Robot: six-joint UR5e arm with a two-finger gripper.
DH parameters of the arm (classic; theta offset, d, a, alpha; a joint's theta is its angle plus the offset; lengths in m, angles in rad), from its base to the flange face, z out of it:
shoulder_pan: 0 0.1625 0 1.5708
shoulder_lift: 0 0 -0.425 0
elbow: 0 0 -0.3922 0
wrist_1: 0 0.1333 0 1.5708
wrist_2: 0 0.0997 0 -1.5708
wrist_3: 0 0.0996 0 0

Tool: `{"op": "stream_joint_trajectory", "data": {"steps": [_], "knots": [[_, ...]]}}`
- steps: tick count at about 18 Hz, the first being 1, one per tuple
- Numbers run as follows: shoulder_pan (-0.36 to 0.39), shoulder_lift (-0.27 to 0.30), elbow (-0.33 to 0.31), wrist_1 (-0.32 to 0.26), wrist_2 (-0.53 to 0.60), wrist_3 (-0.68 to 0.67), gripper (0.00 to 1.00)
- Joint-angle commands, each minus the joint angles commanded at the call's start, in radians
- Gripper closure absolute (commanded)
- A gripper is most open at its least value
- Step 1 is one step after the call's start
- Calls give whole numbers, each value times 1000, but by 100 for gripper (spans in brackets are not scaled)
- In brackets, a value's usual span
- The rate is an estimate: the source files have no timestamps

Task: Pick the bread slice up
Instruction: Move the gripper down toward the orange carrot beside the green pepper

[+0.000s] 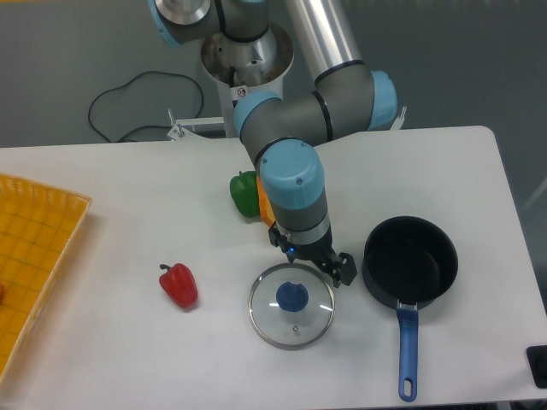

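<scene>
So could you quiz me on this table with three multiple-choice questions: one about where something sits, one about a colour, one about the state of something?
1. Where does the glass lid lie?
A. on the black pot
B. flat on the table, left of the pot
C. in the yellow tray

2. What colour is the pot's handle?
A. blue
B. red
C. green

3. How does the black pot stand?
A. covered by its lid
B. tipped on its side
C. upright and uncovered

Answers: 1 B, the lid rests on the white table beside the pot. 2 A, the long handle pointing toward the camera is blue. 3 C, its dark inside shows from above while the lid lies apart from it.
</scene>
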State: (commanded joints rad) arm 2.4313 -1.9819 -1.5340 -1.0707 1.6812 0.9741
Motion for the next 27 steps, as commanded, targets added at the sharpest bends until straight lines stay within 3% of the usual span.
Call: {"op": "stream_joint_trajectory", "data": {"steps": [5,10,18,23,27], "knots": [[3,3,-12,0,-6,-3,0],[21,32,-104,15,-3,-28,0],[20,40,-144,17,0,-159,0],[20,74,-158,11,3,-173,0],[15,106,-182,-2,5,-316,0]]}}
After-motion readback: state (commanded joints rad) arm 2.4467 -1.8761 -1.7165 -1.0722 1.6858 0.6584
